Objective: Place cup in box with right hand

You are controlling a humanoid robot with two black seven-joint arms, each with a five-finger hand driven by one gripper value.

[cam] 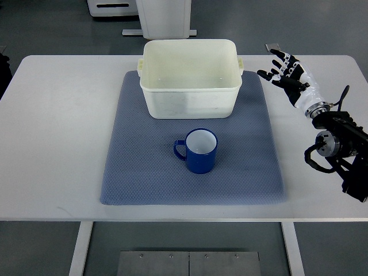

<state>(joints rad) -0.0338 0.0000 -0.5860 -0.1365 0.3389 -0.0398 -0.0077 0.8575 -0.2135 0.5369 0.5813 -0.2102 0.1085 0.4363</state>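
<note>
While cup (198, 150) stands upright (mat), right hand (289, 75) spread

Even, bright overhead light; my view is sharp.
Soft short shadows under the cup (197, 150) and box (190, 77) on the mat (138, 167). White table (57, 144) near blown out, no hard glare. Slight softness at the frame corners.
</note>
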